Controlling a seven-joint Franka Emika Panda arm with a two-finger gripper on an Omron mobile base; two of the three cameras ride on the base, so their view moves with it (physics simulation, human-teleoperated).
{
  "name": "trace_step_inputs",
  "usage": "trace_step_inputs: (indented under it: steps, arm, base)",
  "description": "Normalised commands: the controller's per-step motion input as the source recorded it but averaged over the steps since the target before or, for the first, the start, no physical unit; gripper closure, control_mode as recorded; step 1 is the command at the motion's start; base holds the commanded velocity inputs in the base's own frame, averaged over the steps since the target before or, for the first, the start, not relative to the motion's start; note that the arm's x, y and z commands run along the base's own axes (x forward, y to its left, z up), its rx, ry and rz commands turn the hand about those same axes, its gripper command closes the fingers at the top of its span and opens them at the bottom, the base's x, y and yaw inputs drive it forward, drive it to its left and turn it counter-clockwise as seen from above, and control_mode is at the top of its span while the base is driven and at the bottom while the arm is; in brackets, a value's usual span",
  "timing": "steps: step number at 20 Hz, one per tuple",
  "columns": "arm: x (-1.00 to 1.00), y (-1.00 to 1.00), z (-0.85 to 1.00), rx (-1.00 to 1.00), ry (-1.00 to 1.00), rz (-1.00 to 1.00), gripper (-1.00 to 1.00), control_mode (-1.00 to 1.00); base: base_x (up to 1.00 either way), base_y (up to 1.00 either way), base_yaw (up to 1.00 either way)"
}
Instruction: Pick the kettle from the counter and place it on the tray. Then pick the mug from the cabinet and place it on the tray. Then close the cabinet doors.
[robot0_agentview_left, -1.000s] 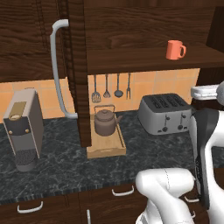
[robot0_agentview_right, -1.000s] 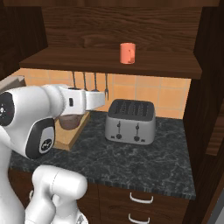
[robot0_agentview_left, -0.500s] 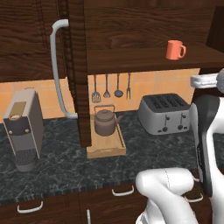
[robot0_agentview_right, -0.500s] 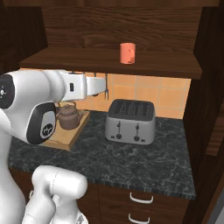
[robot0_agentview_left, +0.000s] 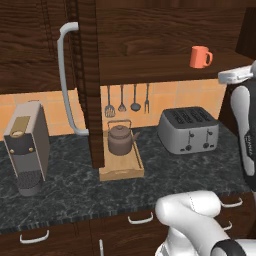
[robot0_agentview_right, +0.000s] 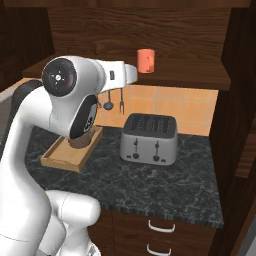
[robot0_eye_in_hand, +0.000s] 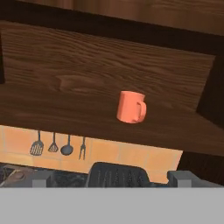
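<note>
Kettle: the kettle (robot0_agentview_left: 120, 140) sits upright inside the tray (robot0_agentview_left: 121, 171) on the counter (robot0_agentview_left: 70, 185), under the hanging utensils (robot0_agentview_left: 127, 100). I judge step 1 of 3 done.
Mug: the mug (robot0_eye_in_hand: 131, 107) stands upright on the cabinet (robot0_agentview_left: 165, 35) shelf, handle to the right in the hand view. Nothing touches it, so step 2 is not yet done.
Doors: 1 cabinet door (robot0_agentview_left: 89, 75) stands open, edge-on in front of the tray, its long grey handle (robot0_agentview_left: 66, 80) facing left. Closing is left for last.
Gripper: the gripper (robot0_eye_in_hand: 112, 179) points at the shelf, the mug above and between the 2 tips. The tips stand wide apart, 1 at each lower corner of the hand view, with nothing between them. It looks well short of the mug; I read this as the approach for the mug pick.
Arm: the white forearm crosses the right base view at shelf height, its end near the mug (robot0_agentview_right: 145, 60).
Hidden: in the right base view the arm covers most of the kettle and part of the tray (robot0_agentview_right: 60, 156). In the left base view the open door hides the tray's left edge.
Cut off: the 2nd door is hard to place; dark wood at the right edge of both base views may be it.
Other: a toaster (robot0_agentview_left: 188, 130) stands right of the tray, a coffee machine (robot0_agentview_left: 27, 145) far left.
</note>
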Motion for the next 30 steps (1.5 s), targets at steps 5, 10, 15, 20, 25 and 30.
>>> trace_step_inputs:
  steps: [5,10,15,20,25,30]
  arm:
    - [0.39,-0.34,0.02,0.02,0.0,0.1,-1.0,-1.0]
    - [0.59,-0.15,0.01,0.03,0.07,0.0,-1.0,-1.0]
    - [0.55,-0.11,0.04,0.03,0.08,0.0,-1.0,-1.0]
    - [0.5,-0.24,0.11,0.04,0.06,0.0,-1.0,-1.0]
    - [0.63,-0.14,0.01,0.05,0.14,0.0,-1.0,-1.0]
    - [0.41,-0.04,0.0,0.0,0.02,0.06,-1.0,-1.0]
  base:
    - [0.0,0.0,0.0]
    - [0.0,0.0,0.0]
    - [0.0,0.0,0.0]
    - [0.0,0.0,0.0]
    - [0.0,0.0,0.0]
    - [0.0,0.0,0.0]
